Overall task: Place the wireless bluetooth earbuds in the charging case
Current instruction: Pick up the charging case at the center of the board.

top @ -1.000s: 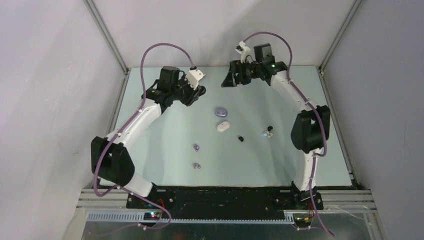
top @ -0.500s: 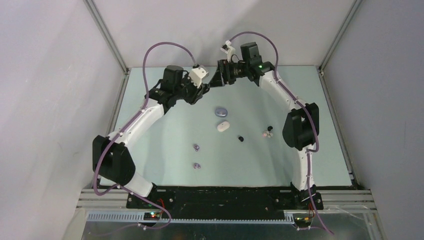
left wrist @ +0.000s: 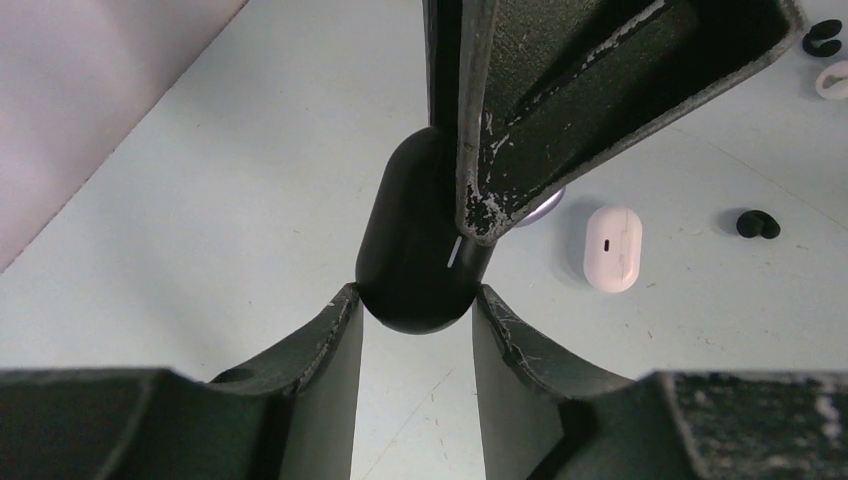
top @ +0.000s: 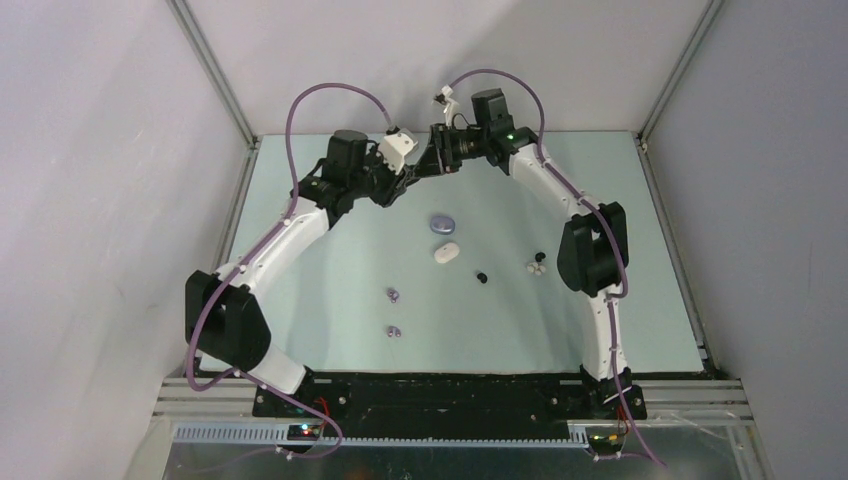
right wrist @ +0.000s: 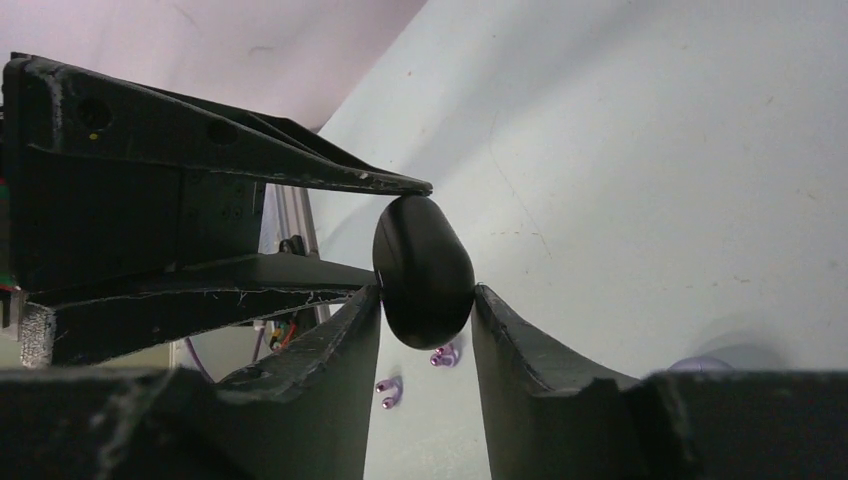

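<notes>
Pinching one black case (left wrist: 415,250), left gripper (left wrist: 413,305) and right gripper (right wrist: 425,305) meet above pale-green table (top: 500,330).

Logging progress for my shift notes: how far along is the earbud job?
Done: nothing; no bud sits in a case. In hand: the left pincer and right pincer both appear to grip the closed black case in the air. Left: open it and seat the black buds. The lavender buds, white-pink buds, lavender case and white case lie untouched on the table.
</notes>
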